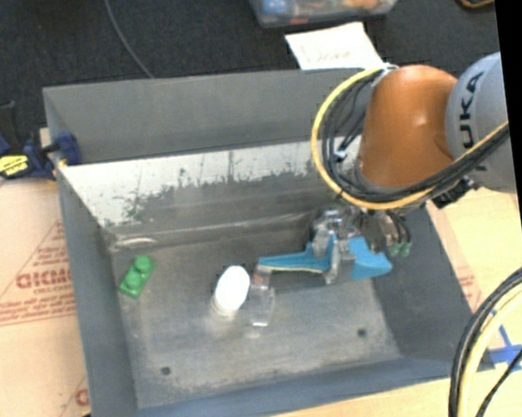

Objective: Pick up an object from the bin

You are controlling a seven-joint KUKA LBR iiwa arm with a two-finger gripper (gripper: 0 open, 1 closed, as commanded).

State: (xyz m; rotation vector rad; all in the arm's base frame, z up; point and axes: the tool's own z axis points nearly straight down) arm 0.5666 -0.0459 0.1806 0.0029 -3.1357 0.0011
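My gripper (335,248) is low over the right part of the bin floor, directly on a light blue plastic tool (292,265). The tool's thin handle points left and its wider end (373,262) sticks out to the right of the gripper. The gripper hides the middle of the tool. Just left of the handle's tip lies a small clear container (259,302) with a white rounded cap (232,288), on its side at the middle of the floor.
A small green block (136,277) lies at the left of the floor, near the left wall. The arm with its orange cover and looped cables hangs over the bin's right rear corner. The bin's sloped walls rise on all sides.
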